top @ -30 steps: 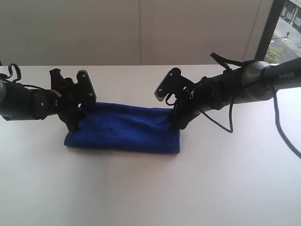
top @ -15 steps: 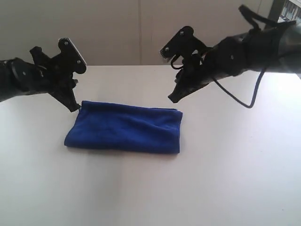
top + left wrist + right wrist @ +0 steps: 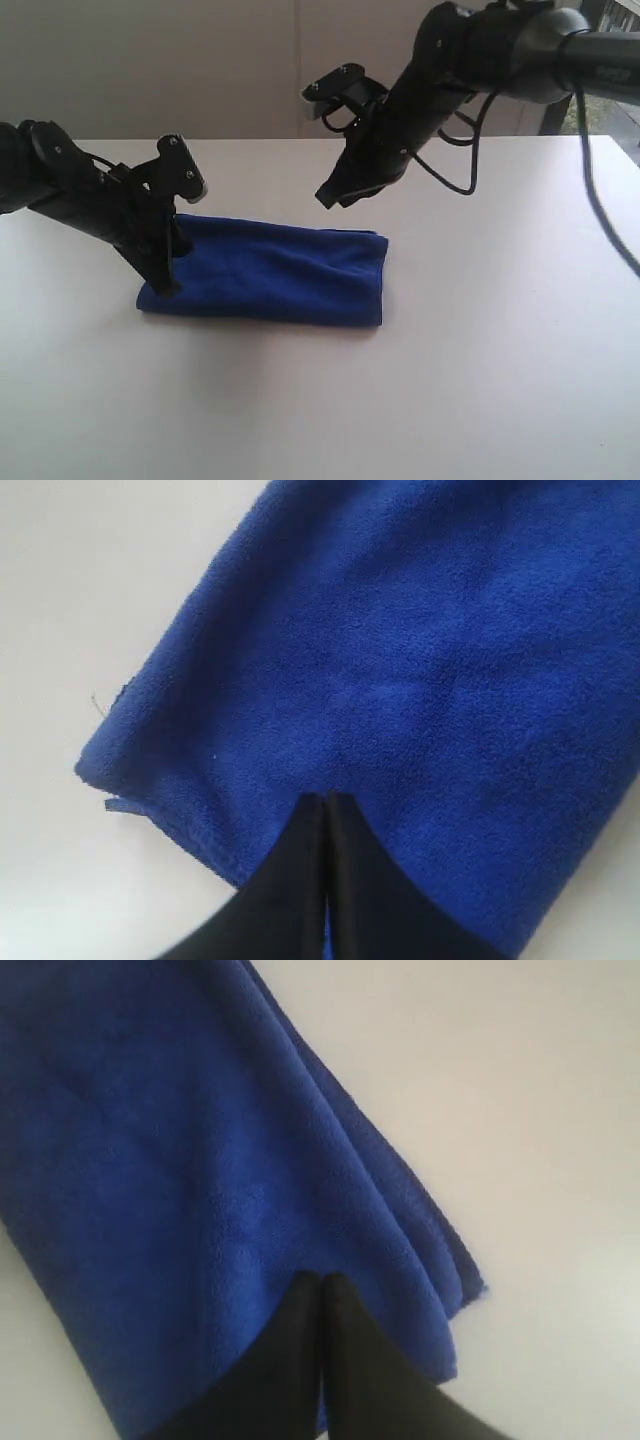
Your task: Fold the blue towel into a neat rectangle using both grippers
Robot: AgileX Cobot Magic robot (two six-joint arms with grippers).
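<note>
White worktop (image 3: 480, 380) under pale wall panels, with daylight coming from a window at the far right. Both end effectors were spread wide and set low on the far corners of the blue towel (image 3: 280, 272) a second ago. They have since let go, lifted off and pinched fully shut, and neither holds anything.

The left end effector (image 3: 167, 284) has swung back down. Its closed tip now sits at the near left end of the cloth, and its wrist camera shows the dark jaws pressed together over blue pile. Whether the tip is pressing the fabric or hovering just above it cannot be told. The right end effector (image 3: 329, 198) has gone the other way, climbing and drifting in over the towel's far edge, clear of the cloth.

The towel lies in the middle of the worktop as a long, low oblong, several layers thick. It looks just as it did half a second ago, so the release did not disturb it. At the right-hand end the stacked edges step slightly instead of lining up.

My reading is that the fold is essentially done. The closed, empty jaws do not mean withdrawal, though: both arms still have work to do over the right part of the towel.
</note>
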